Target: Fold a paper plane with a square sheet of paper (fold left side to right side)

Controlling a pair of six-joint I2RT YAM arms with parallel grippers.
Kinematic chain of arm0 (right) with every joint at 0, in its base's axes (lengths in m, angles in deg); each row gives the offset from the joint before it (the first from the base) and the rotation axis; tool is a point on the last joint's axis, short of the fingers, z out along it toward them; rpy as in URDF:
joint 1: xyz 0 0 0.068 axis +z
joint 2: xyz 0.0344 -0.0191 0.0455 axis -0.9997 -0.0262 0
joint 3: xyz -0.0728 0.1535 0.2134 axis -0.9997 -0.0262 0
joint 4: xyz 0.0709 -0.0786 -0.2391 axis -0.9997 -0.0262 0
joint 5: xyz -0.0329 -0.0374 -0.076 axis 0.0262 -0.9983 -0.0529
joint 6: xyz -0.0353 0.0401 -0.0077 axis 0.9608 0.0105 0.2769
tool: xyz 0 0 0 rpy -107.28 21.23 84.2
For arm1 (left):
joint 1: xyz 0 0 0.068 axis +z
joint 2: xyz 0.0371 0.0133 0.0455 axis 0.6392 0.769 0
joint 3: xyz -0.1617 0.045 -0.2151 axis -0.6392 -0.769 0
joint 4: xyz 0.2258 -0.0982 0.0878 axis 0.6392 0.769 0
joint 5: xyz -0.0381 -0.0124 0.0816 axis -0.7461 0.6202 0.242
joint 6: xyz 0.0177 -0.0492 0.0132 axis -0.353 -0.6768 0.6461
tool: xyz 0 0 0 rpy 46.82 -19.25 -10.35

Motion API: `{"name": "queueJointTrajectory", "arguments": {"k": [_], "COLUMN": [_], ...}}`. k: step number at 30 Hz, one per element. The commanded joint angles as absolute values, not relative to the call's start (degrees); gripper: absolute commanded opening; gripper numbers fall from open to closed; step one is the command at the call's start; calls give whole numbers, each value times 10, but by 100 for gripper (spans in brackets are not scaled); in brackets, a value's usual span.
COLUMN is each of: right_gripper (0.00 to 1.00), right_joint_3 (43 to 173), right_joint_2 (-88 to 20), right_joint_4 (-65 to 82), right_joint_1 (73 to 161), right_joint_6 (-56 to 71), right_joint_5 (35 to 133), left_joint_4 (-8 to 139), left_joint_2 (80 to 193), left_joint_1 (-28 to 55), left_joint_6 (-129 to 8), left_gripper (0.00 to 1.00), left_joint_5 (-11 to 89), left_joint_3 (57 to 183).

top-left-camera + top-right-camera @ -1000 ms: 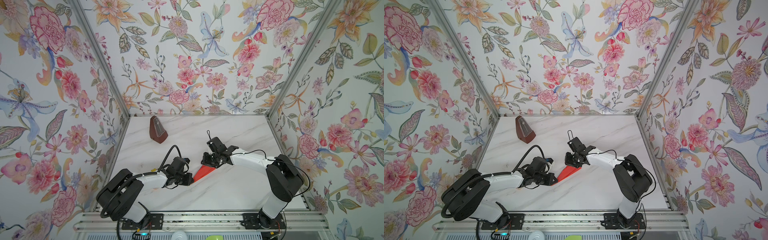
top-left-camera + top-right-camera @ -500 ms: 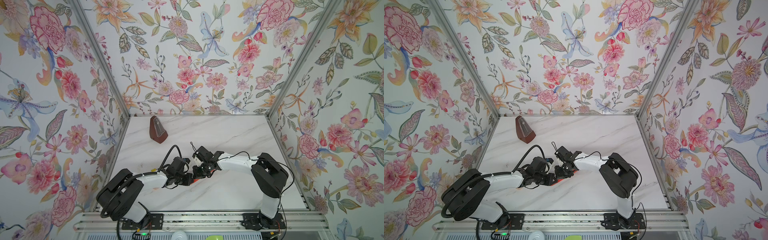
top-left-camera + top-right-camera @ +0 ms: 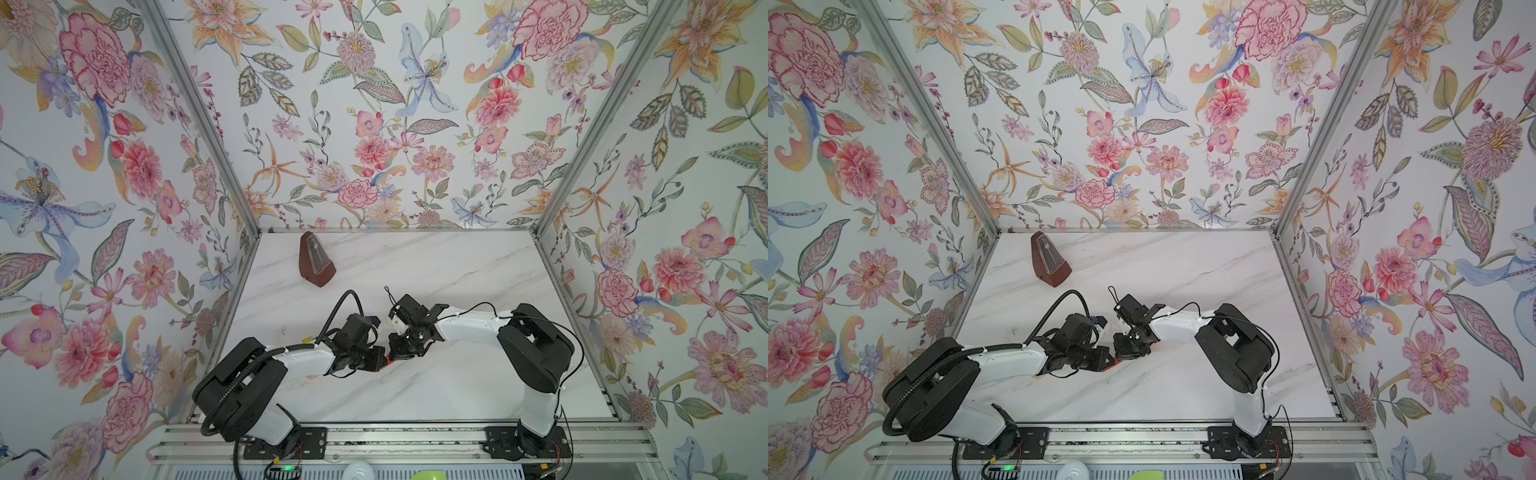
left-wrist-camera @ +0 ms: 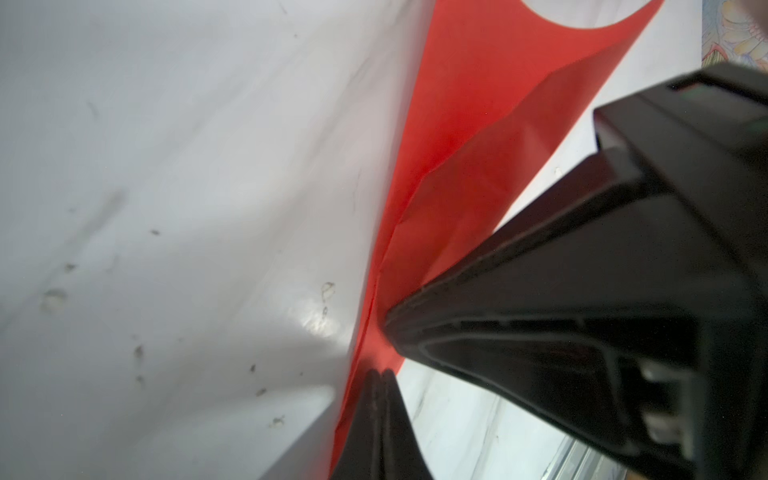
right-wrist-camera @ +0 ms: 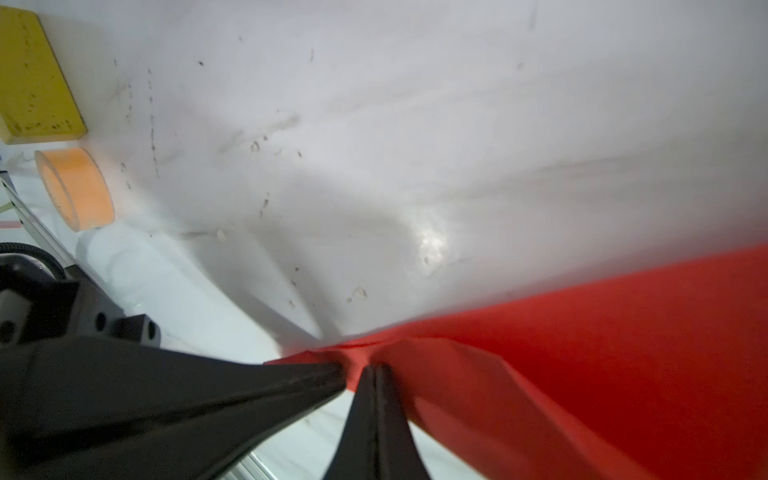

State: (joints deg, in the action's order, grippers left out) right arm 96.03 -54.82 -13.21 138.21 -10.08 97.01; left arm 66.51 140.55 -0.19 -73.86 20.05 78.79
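Observation:
Only a thin sliver of the red sheet of paper shows in both top views, hidden between the two gripper heads at the table's middle front. It lies creased on the marble in the wrist views. My left gripper is shut, its tip down on the paper's narrow end. My right gripper is shut too. Its tip rests on the paper almost touching the left one, where the creases bunch. The paper looks pinched between the right pair of pads.
A dark brown metronome stands at the back left of the marble table. A yellow block and an orange tape roll lie beyond the left arm. Flowered walls close three sides.
My right gripper has closed and travelled left along the paper until it meets the left gripper. The red paper, plainly visible before, is now almost covered. The left arm stayed put.

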Motion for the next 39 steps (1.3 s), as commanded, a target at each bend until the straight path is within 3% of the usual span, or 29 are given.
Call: {"name": "queueJointTrajectory", "arguments": {"k": [1,39], "right_gripper": [3,3], "right_joint_3": [934,790], "right_joint_2": [-562,-476], "right_joint_4": [-152,-205], "right_joint_1": [1368,1175], "right_joint_6": [-104,-87], "right_joint_5": [937,793], "left_joint_4": [749,751], "left_joint_2": [1436,1436], "left_joint_1": [-4,-4], "left_joint_6": [-729,-723], "left_gripper": [5,4], "left_joint_5": [250,244], "left_joint_3": [762,756]}}
